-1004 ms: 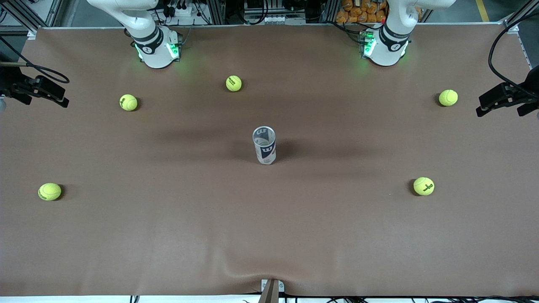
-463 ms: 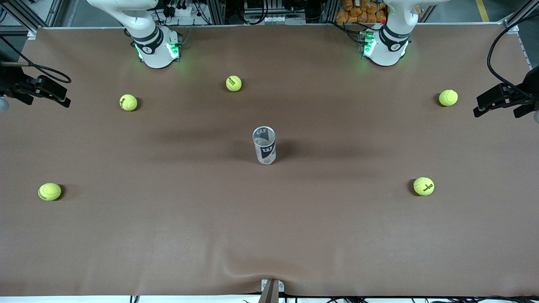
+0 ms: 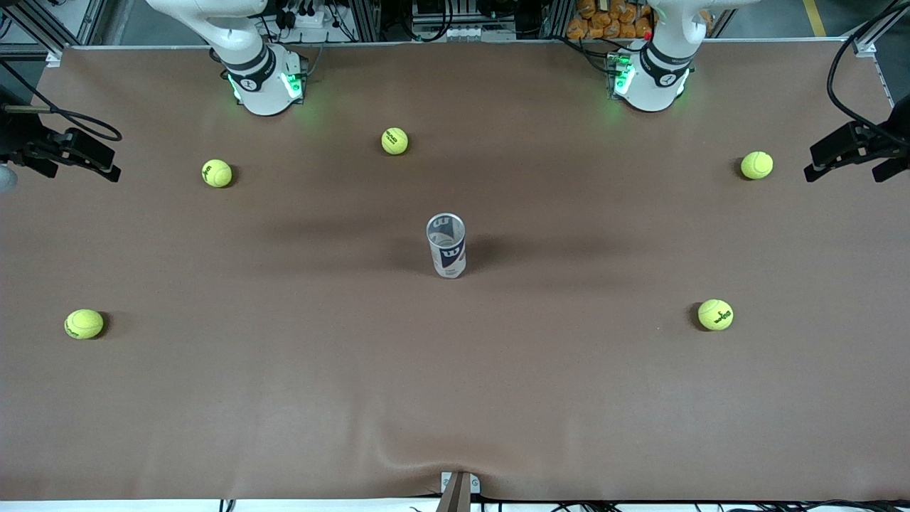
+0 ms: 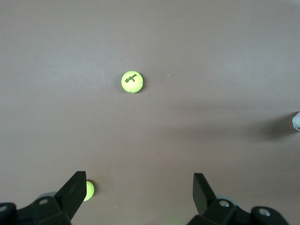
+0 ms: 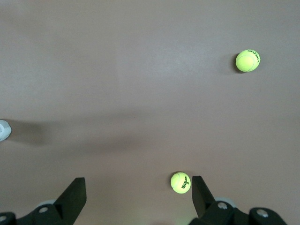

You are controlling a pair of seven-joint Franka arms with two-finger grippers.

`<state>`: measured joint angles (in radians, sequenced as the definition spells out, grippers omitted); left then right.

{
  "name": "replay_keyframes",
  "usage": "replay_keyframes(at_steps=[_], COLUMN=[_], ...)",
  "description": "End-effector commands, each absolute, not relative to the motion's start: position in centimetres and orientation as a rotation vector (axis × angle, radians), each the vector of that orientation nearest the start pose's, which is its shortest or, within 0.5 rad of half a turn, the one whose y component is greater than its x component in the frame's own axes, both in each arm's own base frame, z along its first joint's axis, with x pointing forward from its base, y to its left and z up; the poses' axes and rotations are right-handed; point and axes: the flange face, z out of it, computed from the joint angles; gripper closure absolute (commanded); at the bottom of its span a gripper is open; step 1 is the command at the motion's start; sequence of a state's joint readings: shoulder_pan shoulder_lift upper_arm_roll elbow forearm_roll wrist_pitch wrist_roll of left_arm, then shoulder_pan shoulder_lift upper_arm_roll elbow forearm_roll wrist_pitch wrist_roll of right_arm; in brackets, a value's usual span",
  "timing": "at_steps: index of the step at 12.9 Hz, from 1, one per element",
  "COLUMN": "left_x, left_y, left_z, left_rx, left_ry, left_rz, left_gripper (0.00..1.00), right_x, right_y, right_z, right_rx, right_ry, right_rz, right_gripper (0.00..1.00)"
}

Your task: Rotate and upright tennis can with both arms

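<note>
Brown matting covers the bench [image 3: 284, 398], with metal framing and cables along the top of the frame. At the middle of the front view the tennis can [image 3: 446, 246] stands upright on the mat, its open silver rim facing up, well apart from everything else and touched by neither arm. Five tennis balls lie scattered around it: one at upper centre [image 3: 394, 141], one at upper left [image 3: 217, 173], one at lower left [image 3: 84, 323], one at upper right [image 3: 756, 165] and one at lower right [image 3: 715, 314]. Both white arms rise from their green-lit bases at the top of the frame. The left claw [image 4: 139, 192] hangs at the right edge of the front view over the bench's end, fingers spread wide apart and empty. The right claw [image 5: 138, 193] hangs at the left edge over its own end, fingers likewise spread wide and holding nothing.
</note>
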<state>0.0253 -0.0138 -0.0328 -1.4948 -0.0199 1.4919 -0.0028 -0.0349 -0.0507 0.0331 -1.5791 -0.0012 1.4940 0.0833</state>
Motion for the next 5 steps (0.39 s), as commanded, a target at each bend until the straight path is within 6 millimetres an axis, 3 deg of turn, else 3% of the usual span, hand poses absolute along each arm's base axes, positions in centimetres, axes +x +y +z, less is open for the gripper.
replay_keyframes(at_steps=[1, 5], left_x=[52.7, 53.0], left_y=[-1.1, -2.2], left_z=[66.6, 66.4], left_rx=[-3.135, -3.133], left_ry=[0.050, 0.076], left_rz=[-0.029, -0.027], left_gripper=[0.00, 0.00], right_x=[53.0, 53.0], right_y=[0.2, 0.3], right_z=[64.3, 64.3], right_rx=[-3.160, -3.160], right_ry=[0.145, 0.140], right_rz=[0.054, 0.054], right_gripper=[0.00, 0.00])
